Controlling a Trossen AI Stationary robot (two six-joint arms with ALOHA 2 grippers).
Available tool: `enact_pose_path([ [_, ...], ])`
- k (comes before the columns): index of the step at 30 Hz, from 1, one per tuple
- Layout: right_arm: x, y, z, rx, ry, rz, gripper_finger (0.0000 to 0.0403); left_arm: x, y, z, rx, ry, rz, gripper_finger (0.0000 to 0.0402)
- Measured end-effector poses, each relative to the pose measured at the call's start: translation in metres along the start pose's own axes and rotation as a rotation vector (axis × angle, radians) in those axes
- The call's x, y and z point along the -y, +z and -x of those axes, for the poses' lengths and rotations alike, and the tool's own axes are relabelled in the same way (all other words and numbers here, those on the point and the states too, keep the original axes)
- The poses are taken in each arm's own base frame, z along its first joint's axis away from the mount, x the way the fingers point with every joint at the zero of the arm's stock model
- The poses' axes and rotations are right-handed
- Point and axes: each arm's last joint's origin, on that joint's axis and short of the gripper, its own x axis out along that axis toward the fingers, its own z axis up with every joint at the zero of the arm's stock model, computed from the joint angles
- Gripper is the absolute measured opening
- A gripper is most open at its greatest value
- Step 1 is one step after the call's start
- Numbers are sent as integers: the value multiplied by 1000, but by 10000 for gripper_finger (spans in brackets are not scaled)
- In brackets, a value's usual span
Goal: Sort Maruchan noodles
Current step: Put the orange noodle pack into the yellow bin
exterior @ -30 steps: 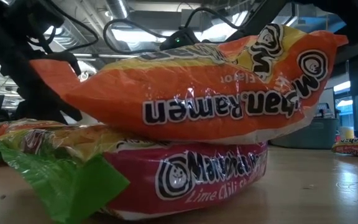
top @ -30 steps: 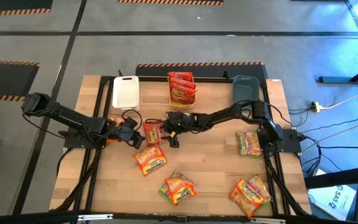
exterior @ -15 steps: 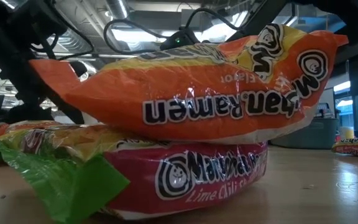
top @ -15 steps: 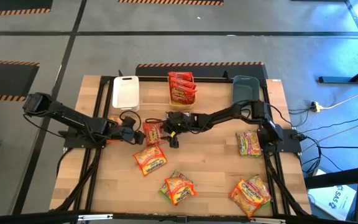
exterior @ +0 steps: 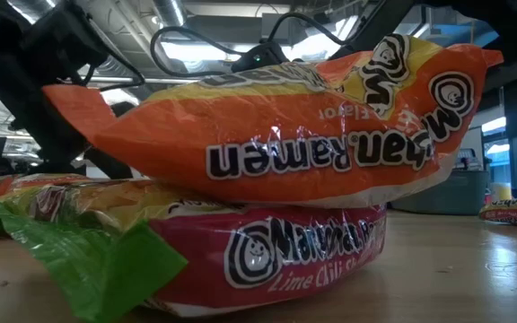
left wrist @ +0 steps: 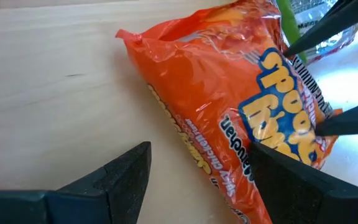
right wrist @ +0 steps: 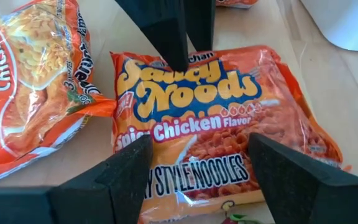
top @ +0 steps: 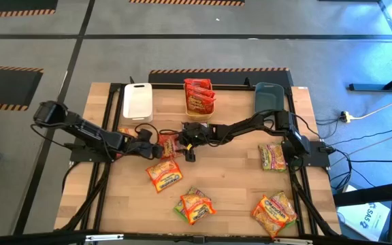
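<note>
An orange Saucy Noods packet (top: 167,144) (right wrist: 210,124) lies flat on the wooden table between my two grippers. My left gripper (top: 155,146) (left wrist: 201,152) comes at it from the table's left, open and tipped down, one finger over the packet's edge (left wrist: 260,149). My right gripper (top: 181,141) (right wrist: 201,142) reaches in from the right, open, its fingers astride the packet's other end. More Maruchan noodles lie loose: one (top: 163,175) just in front, a small pile (top: 194,204) (exterior: 285,126) near the front edge, others (top: 274,212) (top: 272,156) at the right. My left gripper stands over the packet's left end (right wrist: 179,68), slanting down from the table's left; I cannot tell whether a finger touches it. My right gripper's fingers (left wrist: 328,124) reach over the packet's right end, and I cannot tell whether they touch it either. The packet lies flat.
Three bins stand along the far edge: a white one (top: 137,101), an orange one (top: 189,109) holding red packets, and a grey-blue one (top: 267,95). An orange Chicken packet (right wrist: 30,81) lies close beside the Saucy Noods one. Bare wood shows mid-table toward the right.
My left gripper has sunk and moved toward the table's right, closing in on the Saucy Noods packet, and it has rolled about its own line. My right gripper and the packets have kept still.
</note>
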Motion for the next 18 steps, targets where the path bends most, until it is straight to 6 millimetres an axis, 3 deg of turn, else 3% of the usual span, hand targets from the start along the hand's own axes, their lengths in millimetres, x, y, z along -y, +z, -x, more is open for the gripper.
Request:
enact_pose_path([
  [12,0,-4,-5,18,-1,-5,259,12,2,-3,72,-111,-100,264],
  [18,0,-10,-14,62,22,-51,259,12,4,-3,68,-119,-64,264],
])
